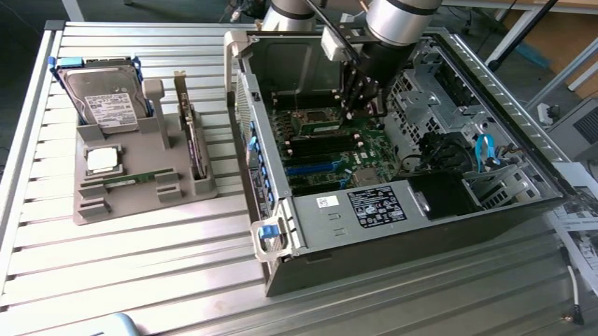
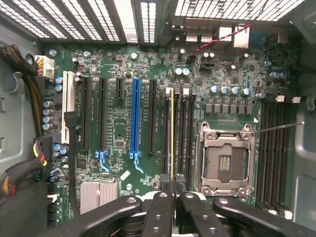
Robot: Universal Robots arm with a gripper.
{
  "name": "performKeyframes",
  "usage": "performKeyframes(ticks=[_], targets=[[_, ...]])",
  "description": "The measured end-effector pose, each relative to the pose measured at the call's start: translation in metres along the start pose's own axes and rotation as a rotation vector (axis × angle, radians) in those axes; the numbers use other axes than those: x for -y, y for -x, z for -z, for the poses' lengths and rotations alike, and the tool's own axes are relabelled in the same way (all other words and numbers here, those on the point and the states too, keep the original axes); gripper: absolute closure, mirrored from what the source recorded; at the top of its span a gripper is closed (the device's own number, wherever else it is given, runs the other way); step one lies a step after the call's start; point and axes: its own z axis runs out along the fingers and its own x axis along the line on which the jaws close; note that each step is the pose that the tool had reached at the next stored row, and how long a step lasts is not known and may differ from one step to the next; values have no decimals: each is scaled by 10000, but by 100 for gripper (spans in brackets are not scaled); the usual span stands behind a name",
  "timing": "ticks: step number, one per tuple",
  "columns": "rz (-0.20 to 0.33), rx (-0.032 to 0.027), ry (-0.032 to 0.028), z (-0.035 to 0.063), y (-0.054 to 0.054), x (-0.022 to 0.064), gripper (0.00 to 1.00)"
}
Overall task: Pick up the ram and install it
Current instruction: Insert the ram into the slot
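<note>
My gripper [image 2: 172, 185] is shut on the ram [image 2: 171, 133], a slim green stick seen edge-on between the two black fingers [image 2: 159, 207]. The stick hangs in line with the black memory slots [image 2: 180, 133] beside the empty processor socket [image 2: 224, 160]. I cannot tell whether it touches a slot. In the exterior view the gripper [image 1: 363, 110] reaches down into the open computer case [image 1: 280, 224], and the ram [image 1: 318, 127] shows just above the motherboard [image 1: 374, 150] as a green strip with a white label.
On the exterior view's left, a grey tray [image 1: 140, 199] holds a hard drive [image 1: 108, 98], a silver processor [image 1: 103, 159], a second green stick [image 1: 126, 180] and an upright dark card [image 1: 193, 136]. Cable bundles [image 2: 19, 168] and a drive cage [image 1: 421, 98] crowd the case's sides.
</note>
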Motion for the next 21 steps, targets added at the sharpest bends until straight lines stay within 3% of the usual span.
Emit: performKeyframes(ticks=[13,21], targets=[[-1,2,-1,-40,6,1,88],[-1,0,0,-47,70,4,88]])
